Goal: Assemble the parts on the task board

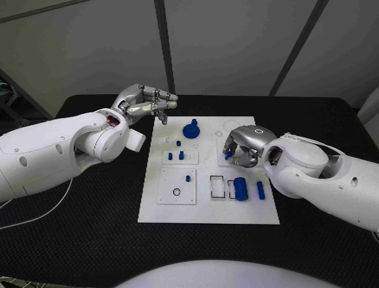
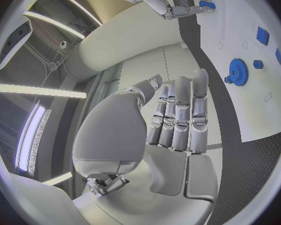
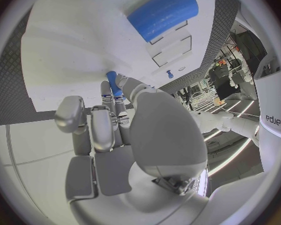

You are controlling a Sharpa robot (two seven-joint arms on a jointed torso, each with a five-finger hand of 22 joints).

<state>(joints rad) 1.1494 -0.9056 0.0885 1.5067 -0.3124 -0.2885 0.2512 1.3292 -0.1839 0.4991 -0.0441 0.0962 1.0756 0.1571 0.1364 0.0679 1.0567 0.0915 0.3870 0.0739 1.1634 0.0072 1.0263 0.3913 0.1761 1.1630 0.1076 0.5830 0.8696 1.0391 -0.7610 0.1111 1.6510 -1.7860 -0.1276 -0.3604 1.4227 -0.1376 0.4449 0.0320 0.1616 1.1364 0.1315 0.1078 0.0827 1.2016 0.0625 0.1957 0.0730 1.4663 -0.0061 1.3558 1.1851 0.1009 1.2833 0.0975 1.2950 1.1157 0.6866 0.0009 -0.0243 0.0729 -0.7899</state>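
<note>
Head view hid most of the small blue peg [image 1: 228, 155] beneath the right robot hand [image 1: 241, 147], which curled down over the flat white task board [image 1: 208, 210] and pinched that peg between its fingertips. Right wrist view showed the peg [image 3: 113, 82] gripped upright above the board. Released, the left robot hand [image 1: 144, 103] hovered with straight fingers off the board's far left corner, above the black bench [image 1: 86, 240]. A blue toothed gear [image 1: 191, 129] and blue cylinder [image 1: 240, 188] rested on the board.

My left hand [image 1: 146, 103] hovers with fingers straight and apart, holding nothing. My right hand [image 1: 241, 146] curls downward, fingertips [image 3: 113, 91] pinching a small blue part [image 3: 112, 81].
</note>
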